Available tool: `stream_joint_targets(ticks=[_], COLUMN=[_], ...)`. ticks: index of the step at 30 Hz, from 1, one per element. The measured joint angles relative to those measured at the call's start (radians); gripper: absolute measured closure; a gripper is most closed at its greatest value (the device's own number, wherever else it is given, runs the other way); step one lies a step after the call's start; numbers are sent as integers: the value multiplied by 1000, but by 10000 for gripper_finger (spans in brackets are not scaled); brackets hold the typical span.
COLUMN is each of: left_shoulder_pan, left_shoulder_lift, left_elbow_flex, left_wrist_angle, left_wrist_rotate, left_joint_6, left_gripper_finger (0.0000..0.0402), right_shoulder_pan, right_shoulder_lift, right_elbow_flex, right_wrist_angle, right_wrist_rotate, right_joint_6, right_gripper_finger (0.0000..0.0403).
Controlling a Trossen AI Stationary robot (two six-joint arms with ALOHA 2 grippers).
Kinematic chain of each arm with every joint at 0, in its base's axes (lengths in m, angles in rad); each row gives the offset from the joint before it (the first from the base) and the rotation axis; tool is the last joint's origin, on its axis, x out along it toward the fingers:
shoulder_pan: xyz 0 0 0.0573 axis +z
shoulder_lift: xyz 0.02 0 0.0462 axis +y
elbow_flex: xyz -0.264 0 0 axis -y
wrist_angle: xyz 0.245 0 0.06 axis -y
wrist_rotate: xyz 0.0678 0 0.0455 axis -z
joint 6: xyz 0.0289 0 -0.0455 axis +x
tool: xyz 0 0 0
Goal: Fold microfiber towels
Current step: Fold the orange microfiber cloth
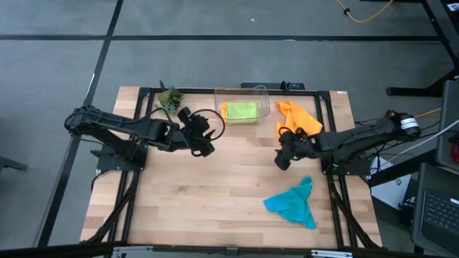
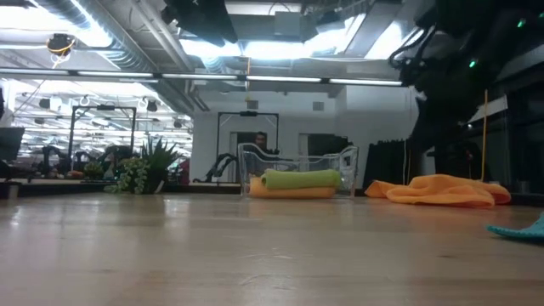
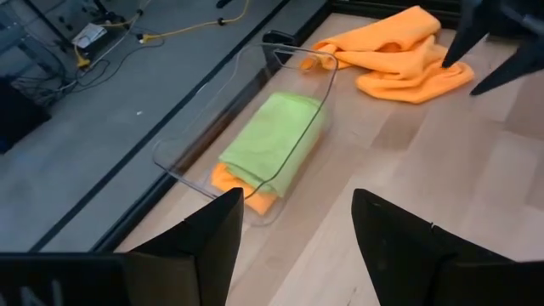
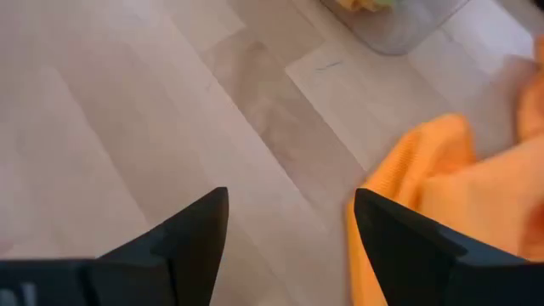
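A folded lime green towel [image 1: 240, 111] lies on a folded orange towel [image 3: 242, 189] inside the clear plastic bin [image 1: 242, 92] at the table's far side. A crumpled orange towel [image 1: 295, 118] lies on the table right of the bin. A crumpled teal blue towel [image 1: 292, 203] lies near the front right. My left gripper [image 1: 204, 145] hovers open left of the bin, empty. My right gripper [image 1: 281, 159] hovers open just in front of the crumpled orange towel [image 4: 442, 195], empty.
A small green potted plant [image 1: 169, 97] stands at the far edge, left of the bin. A black frame [image 1: 143, 93] runs along the table's sides. Bare wood lies in the middle and front left [image 1: 186, 201].
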Motion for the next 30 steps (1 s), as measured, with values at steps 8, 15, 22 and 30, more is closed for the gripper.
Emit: stream_joint_targets(ticks=[8,15,22,30], left_shoulder_pan=[-7,-7,-7,-7], left_shoulder_lift=[0,0,0,0], left_elbow_flex=[-1,-1,-1,-1], left_wrist_angle=[0,-1,-3,-1], left_wrist_rotate=[5,5,5,8], left_joint_6=[-2,-13,-14,-15], left_gripper_finger=[188,188,188,188], right_shoulder_pan=[-106,-151,-143,-225], right_shoulder_lift=[215,260,233,331], right_elbow_flex=[-13,-13,-13,-13], right_wrist_angle=[71,75,81,103], right_wrist_rotate=[-5,-80,-45,-2], right_joint_6=[104,129,137,112], right_gripper_finger=[145,145,145,145])
